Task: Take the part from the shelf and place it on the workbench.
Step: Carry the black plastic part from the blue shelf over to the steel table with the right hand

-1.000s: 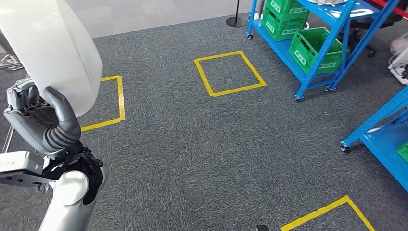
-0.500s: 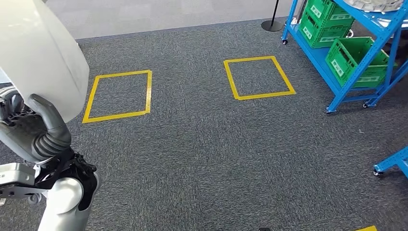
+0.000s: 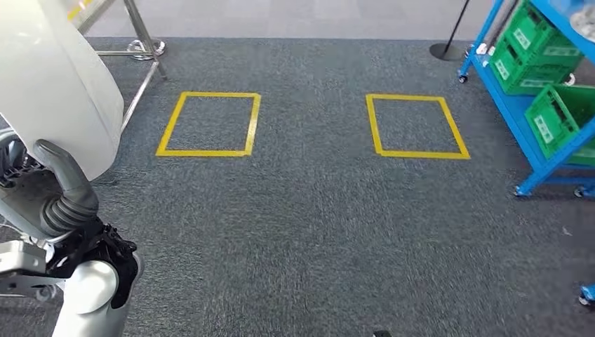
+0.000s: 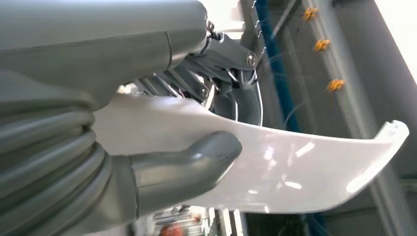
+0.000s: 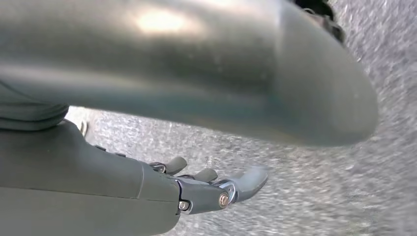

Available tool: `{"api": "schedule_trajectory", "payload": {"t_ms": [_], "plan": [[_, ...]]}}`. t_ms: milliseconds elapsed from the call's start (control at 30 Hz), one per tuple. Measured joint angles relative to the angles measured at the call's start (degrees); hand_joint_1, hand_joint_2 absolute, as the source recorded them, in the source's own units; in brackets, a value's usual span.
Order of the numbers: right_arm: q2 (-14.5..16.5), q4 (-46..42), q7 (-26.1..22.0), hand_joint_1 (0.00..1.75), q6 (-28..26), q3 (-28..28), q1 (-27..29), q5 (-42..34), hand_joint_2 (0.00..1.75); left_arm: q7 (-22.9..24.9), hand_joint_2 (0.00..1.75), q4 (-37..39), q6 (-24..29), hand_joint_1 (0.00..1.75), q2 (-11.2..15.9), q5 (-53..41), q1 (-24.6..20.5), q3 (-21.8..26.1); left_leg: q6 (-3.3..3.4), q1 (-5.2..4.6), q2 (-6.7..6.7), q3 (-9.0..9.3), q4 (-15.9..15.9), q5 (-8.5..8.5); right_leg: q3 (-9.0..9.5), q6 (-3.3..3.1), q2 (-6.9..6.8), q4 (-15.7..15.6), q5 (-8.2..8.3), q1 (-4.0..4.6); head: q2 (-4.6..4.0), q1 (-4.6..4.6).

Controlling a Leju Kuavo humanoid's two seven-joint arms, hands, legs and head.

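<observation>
My left hand (image 3: 49, 193) grips a large white curved panel, the part (image 3: 52, 77), at the left of the head view, held upright above the carpet. In the left wrist view the thumb (image 4: 187, 169) presses on the glossy white part (image 4: 295, 167) and the darker fingers (image 4: 236, 98) close behind it. My right hand (image 5: 206, 189) hangs over the grey carpet with its fingers spread and nothing in it.
Two yellow tape squares (image 3: 209, 124) (image 3: 416, 126) mark the grey carpet ahead. A blue shelf rack (image 3: 533, 105) with green crates (image 3: 537, 49) stands at the right. Metal stand legs (image 3: 140, 42) and a round post base (image 3: 449, 50) lie at the back.
The whole view has swung left as I turn: the tape squares and blue rack have shifted right, and metal stand legs have come in at the top left. My left hand keeps holding the part.
</observation>
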Motion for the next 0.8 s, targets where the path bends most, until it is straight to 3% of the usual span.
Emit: {"api": "schedule_trajectory", "payload": {"t_ms": [67, 100, 133, 167, 200, 267, 333, 400, 433, 500, 567, 633, 667, 700, 800], "plan": [[0.01, 0.0, 0.04, 0.0, 0.0, -0.02, 0.13, 0.0, 0.0, 0.02, 1.75, 0.08, -0.02, 1.75, -0.19, -0.02, -0.04, 0.02, 0.27, 0.04, -1.3, -0.16, 0.04, 0.12, -3.65, 0.2, 2.28, 7.41, -3.42, -0.1, 0.0, 0.22], [0.01, 0.0, 0.06, 0.0, 0.0, -0.03, 0.25, 0.0, 0.0, 0.03, 1.75, 0.15, -0.03, 1.75, -0.25, -0.02, 0.02, 0.02, 0.28, 0.05, -2.07, -0.25, 0.12, 0.12, -5.32, 0.25, 2.52, 10.46, -4.25, -0.14, 0.0, 0.27], [0.01, 0.0, 0.08, 0.0, 0.0, -0.04, 0.33, 0.0, 0.0, 0.03, 1.75, 0.23, -0.03, 1.75, -0.26, -0.02, 0.05, 0.02, 0.26, 0.08, -2.88, -0.32, 0.23, 0.11, -6.16, 0.29, 2.58, 11.63, -3.96, -0.18, 0.0, 0.27], [0.01, 0.0, 0.08, 0.0, 0.0, -0.06, 0.38, 0.0, 0.0, 0.03, 1.75, 0.3, -0.03, 1.75, -0.26, -0.02, 0.06, 0.02, 0.18, 0.13, -3.7, -0.35, 0.39, 0.08, -5.89, 0.31, 2.69, 10.5, -2.53, -0.27, 0.0, 0.28], [0.01, 0.0, 0.07, 0.0, 0.0, -0.08, 0.38, 0.0, 0.0, 0.03, 1.75, 0.34, -0.03, 1.75, -0.27, -0.02, 0.06, 0.02, 0.02, 0.22, -4.5, -0.36, 0.59, 0.0, -4.57, 0.34, 3.09, 7.3, -0.32, -0.42, 0.0, 0.28], [0.01, 0.01, 0.14, 0.0, 0.0, -0.15, 0.37, 0.0, 0.0, 0.03, 1.75, 0.37, -0.03, 1.75, -0.29, -0.05, 0.04, 0.02, -0.65, 0.34, -5.91, -0.58, 1.12, -0.25, -1.33, 0.45, 5.21, -0.08, 2.88, -0.73, 0.0, 0.29], [0.02, 0.02, 0.31, 0.0, 0.0, -0.25, 0.35, 0.0, 0.0, 0.03, 1.75, 0.37, -0.03, 1.75, -0.37, -0.15, 0.01, 0.02, -1.5, 0.37, -6.99, -0.99, 1.32, -0.26, -0.09, 0.24, 6.33, -3.1, 3.57, -0.7, 0.0, 0.3], [0.07, 0.02, 0.39, 0.0, -0.01, -0.36, 0.33, 0.0, 0.0, 0.03, 1.75, 0.37, -0.03, 1.75, -0.43, -0.36, 0.03, 0.07, -2.32, 0.5, -7.88, -1.35, 1.03, 0.02, -0.12, -0.48, 5.28, -3.3, 3.86, -0.51, 0.0, 0.32], [0.1, 0.01, 0.38, 0.0, -0.03, -0.41, 0.31, 0.0, 0.0, 0.03, 1.75, 0.36, -0.03, 1.75, -0.43, -0.5, 0.02, 0.16, -2.61, 0.53, -7.45, -1.53, 1.17, -0.08, -0.07, -0.88, 4.77, -3.49, 4.0, -0.5, 0.0, 0.29], [0.19, 0.01, 0.33, 0.0, -0.06, -0.46, 0.33, 0.03, 0.0, 0.04, 1.75, 0.35, -0.03, 1.75, -0.42, -0.8, -0.13, 0.44, -3.05, 0.36, -4.67, -3.07, 4.25, -2.11, 0.03, -1.63, 3.54, -3.86, 4.2, -0.54, 0.0, 0.03], [0.24, 0.02, 0.35, 0.0, -0.04, -0.47, 0.51, 0.14, 0.0, 0.04, 1.75, 0.37, -0.03, 1.75, -0.44, -1.02, -0.15, 0.62, -3.27, 0.23, -1.8, -6.39, 11.38, -5.88, 0.02, -2.04, 2.19, -3.91, 4.13, -0.3, 0.0, -0.2], [0.25, 0.02, 0.48, 0.0, -0.01, -0.47, 0.69, 0.36, 0.0, 0.05, 1.75, 0.44, -0.03, 1.75, -0.45, -1.1, 0.01, 0.65, -3.28, 0.24, -1.19, -8.81, 16.64, -7.57, 0.0, -2.19, 0.73, -3.9, 4.03, -0.07, 0.0, -0.2], [0.26, 0.02, 0.58, 0.0, -0.01, -0.47, 0.69, 0.54, 0.0, 0.06, 1.75, 0.48, -0.03, 1.75, -0.43, -1.08, 0.04, 0.68, -3.18, 0.22, -1.07, -8.58, 16.42, -6.89, 0.04, -2.23, 0.03, -3.9, 3.99, 0.01, 0.0, -0.21], [0.26, 0.02, 0.69, 0.0, 0.0, -0.47, 0.66, 0.7, 0.0, 0.06, 1.75, 0.5, -0.03, 1.75, -0.42, -1.04, 0.05, 0.73, -3.0, 0.16, -0.77, -7.11, 13.85, -5.28, 0.14, -2.23, -0.62, -3.89, 3.93, 0.07, 0.0, -0.2], [0.27, 0.02, 0.85, 0.0, 0.0, -0.47, 0.53, 0.93, 0.0, 0.04, 1.75, 0.47, -0.03, 1.75, -0.43, -0.92, -0.1, 0.82, -1.96, -0.39, 2.14, -1.08, 2.92, -1.0, 0.61, -1.81, -2.28, -3.85, 3.64, 0.35, 0.0, -0.17]]}}
